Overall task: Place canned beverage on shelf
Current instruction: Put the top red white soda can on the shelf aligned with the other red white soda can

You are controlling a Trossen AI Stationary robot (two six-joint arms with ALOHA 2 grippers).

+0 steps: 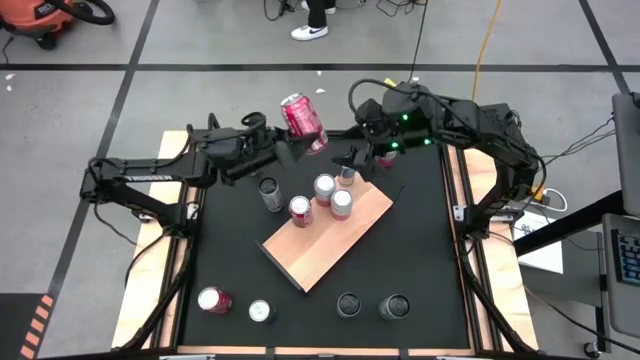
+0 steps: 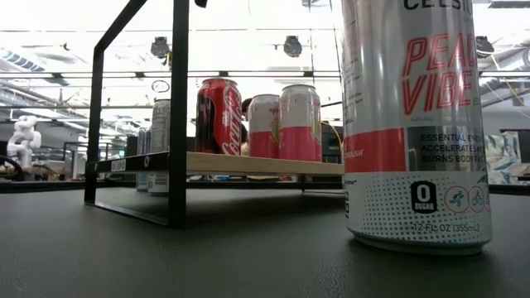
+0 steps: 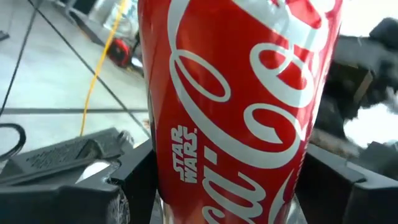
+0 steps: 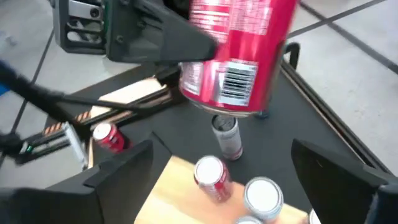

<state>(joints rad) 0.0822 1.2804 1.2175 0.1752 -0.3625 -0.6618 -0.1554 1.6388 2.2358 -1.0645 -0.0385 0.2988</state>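
Four cans (image 1: 323,190) already stood on the shelf (image 1: 330,238). The left pincer (image 1: 290,148) was clamped on a red can (image 1: 303,117), lifted clear behind the shelf. The right pincer (image 1: 362,158), jaws apart, waited just beside it. Setting down remained.

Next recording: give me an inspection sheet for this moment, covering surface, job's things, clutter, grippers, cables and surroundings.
Surface: black tabletop.
Job's things: wooden shelf holds four upright cans; red cola can held tilted in the air.
Clutter: loose cans along the table's near edge; one can beside the shelf.
Grippers: left gripper shut on the red cola can; right gripper open, facing it.
Cables: yellow cable on the floor.
Surroundings: a person's shoe.
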